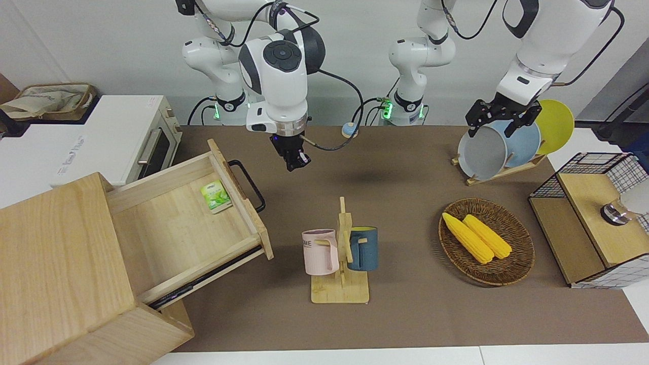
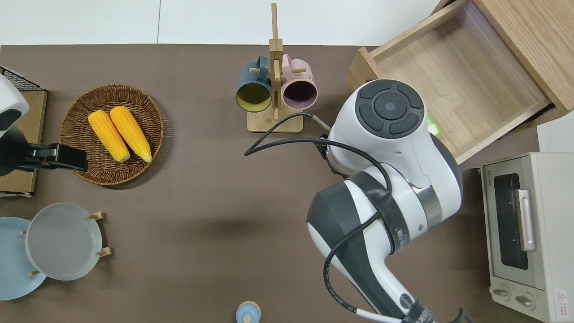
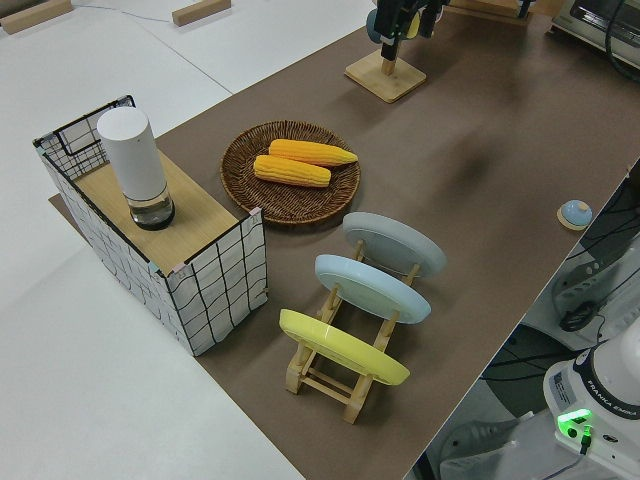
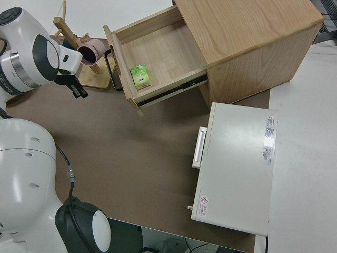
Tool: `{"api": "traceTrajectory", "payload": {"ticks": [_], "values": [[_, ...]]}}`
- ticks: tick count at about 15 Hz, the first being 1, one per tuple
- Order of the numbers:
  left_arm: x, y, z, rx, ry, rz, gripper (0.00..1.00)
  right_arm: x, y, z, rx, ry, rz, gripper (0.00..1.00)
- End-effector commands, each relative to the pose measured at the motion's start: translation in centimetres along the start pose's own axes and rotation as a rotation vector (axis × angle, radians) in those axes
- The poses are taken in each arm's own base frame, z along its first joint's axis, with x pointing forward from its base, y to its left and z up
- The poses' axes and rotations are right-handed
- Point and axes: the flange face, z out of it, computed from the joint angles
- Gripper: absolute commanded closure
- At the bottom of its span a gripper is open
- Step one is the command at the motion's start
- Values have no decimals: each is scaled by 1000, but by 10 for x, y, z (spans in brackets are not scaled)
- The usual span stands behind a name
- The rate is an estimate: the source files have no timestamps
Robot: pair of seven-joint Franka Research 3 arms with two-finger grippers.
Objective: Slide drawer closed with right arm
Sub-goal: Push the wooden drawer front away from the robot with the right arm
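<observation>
Light-wood drawer (image 1: 192, 223) stands pulled fully out of its cabinet (image 1: 61, 274) at the right arm's end of the table, a green packet (image 1: 216, 196) inside. Right gripper (image 1: 296, 161), fingers pressed together, hangs beside the black handle (image 1: 248, 185), not touching. Approach is in hand; next, press the front panel inward. Left arm is parked.

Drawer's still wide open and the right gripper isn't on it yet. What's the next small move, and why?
Probably bring the right gripper down to the drawer front panel beside its black handle. The gripper hangs in the air, touching nothing, so it can't push yet.
</observation>
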Motion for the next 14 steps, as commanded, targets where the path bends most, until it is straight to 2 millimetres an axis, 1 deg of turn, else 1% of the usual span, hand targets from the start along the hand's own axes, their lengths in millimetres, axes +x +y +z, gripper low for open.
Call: {"api": "traceTrajectory", "payload": {"ticks": [1,3,6,8,9,12,13,14], "values": [[1,-1,-4,16,-5,11,7,19,-2,11,14,16,46,1000],[1,-1,-3,16,-7,11,7,34,1,14,6,32,58,1000],[1,-1,-4,16,-5,11,7,56,5,25,-13,41,86,1000],[1,-1,-3,16,-7,11,7,71,6,28,-15,43,101,1000],[1,-1,-4,16,-5,11,7,81,9,27,-11,45,105,1000],[1,-1,-4,16,-5,11,7,98,13,23,1,48,101,1000],[1,-1,-3,16,-7,11,7,102,13,26,-2,46,101,1000],[1,-1,-4,16,-5,11,7,109,11,24,16,53,101,1000]]}}
